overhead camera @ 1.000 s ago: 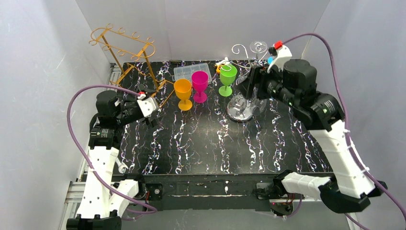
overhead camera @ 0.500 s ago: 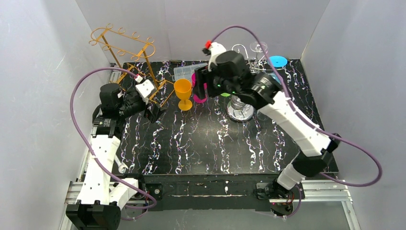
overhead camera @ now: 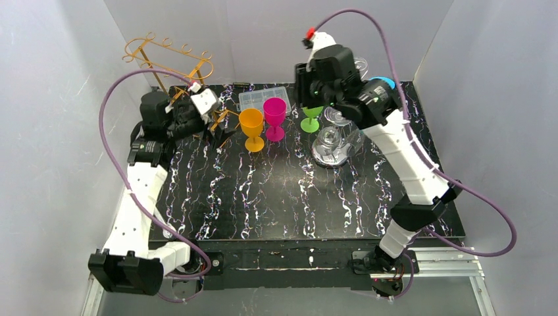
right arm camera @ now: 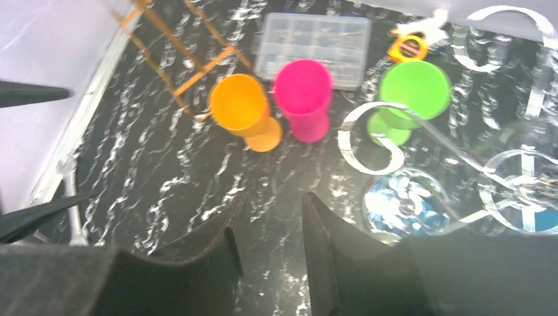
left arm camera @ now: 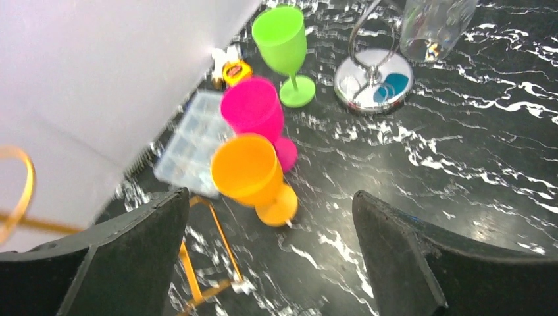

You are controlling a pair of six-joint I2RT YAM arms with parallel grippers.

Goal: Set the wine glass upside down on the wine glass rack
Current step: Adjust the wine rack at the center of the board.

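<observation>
Three plastic wine glasses stand upright in a row at the back: orange [overhead camera: 252, 127], magenta [overhead camera: 274, 116] and green [overhead camera: 311, 118]. The silver wine glass rack [overhead camera: 331, 153] stands right of them, and a clear glass [overhead camera: 339, 118] hangs on it. My right gripper [right arm camera: 271, 217] hovers high over the table in front of the magenta and green glasses, jaws narrowed but apart, nothing between them. My left gripper [left arm camera: 270, 197] is wide open high over the table near a gold wire rack [overhead camera: 172, 66]. The orange glass [left arm camera: 249, 172] is just ahead of it.
A clear plastic compartment box [overhead camera: 263, 99] lies behind the glasses. A small yellow and white item [right arm camera: 409, 45] sits near the back wall. A blue disc [overhead camera: 383, 83] lies at the back right. White walls enclose the table on three sides.
My right arm swung left over the magenta glass, then partly back right, its jaws closing partway. My left gripper moved farther back toward the gold rack.
</observation>
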